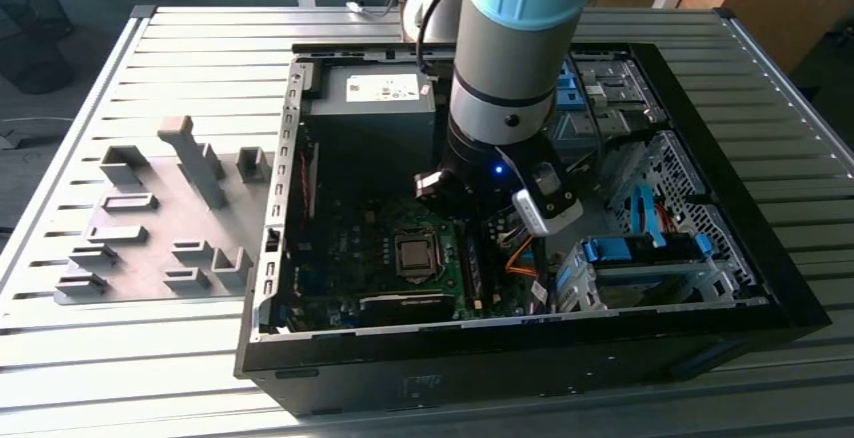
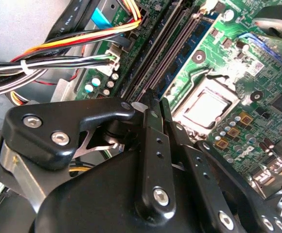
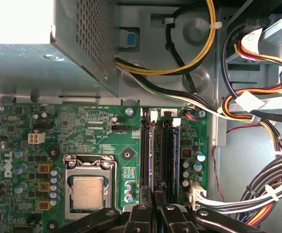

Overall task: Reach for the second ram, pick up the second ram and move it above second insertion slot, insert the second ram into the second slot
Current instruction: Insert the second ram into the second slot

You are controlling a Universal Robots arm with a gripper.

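Down inside the computer case (image 1: 747, 288), the hand (image 3: 153, 206) sits with fingers together over the slots (image 3: 158, 155) — one second ram (image 3: 174, 158) seated just beside it.

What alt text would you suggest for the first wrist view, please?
The gripper hovers over the memory slots of a green motherboard, beside the processor socket. Bundled coloured cables run past the metal power supply box.
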